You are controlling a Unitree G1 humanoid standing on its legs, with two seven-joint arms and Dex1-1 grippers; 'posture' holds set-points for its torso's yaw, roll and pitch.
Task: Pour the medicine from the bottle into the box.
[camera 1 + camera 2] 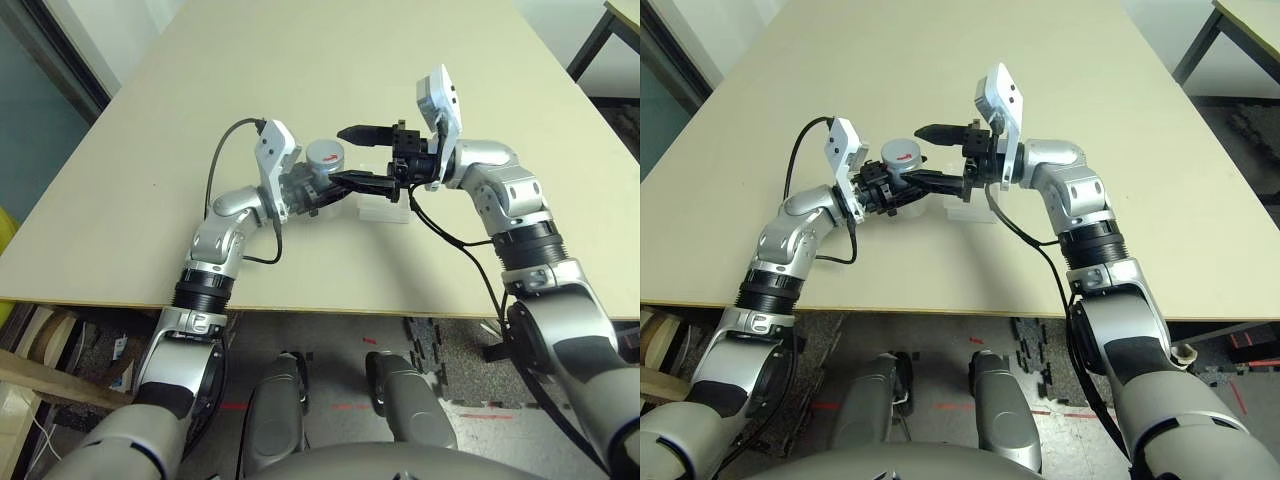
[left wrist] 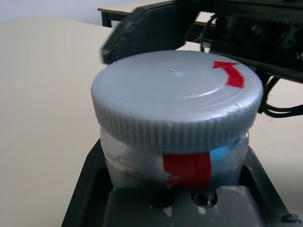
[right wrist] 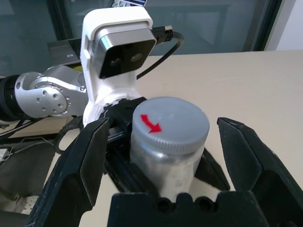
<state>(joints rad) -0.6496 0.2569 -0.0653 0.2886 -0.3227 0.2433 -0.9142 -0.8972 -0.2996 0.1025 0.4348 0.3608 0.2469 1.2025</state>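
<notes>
My left gripper [image 1: 316, 186] is shut on the bottle [image 1: 324, 157], holding its silvery body well above the table. The round grey cap [image 2: 177, 99] sits on the bottle and carries a red arrow; red tape marks the side. My right gripper [image 1: 340, 156] is open, with one black finger on each side of the cap [image 3: 170, 124] and not touching it. The clear frosted box [image 1: 388, 210] lies on the table below the right gripper, partly covered by it. The medicine is hidden inside the bottle.
The beige table [image 1: 300, 60] stretches far back and to both sides. Its front edge [image 1: 330, 310] runs close below the arms. A black cable [image 1: 225, 150] loops from the left wrist. Another table's corner [image 1: 620, 20] stands at the far right.
</notes>
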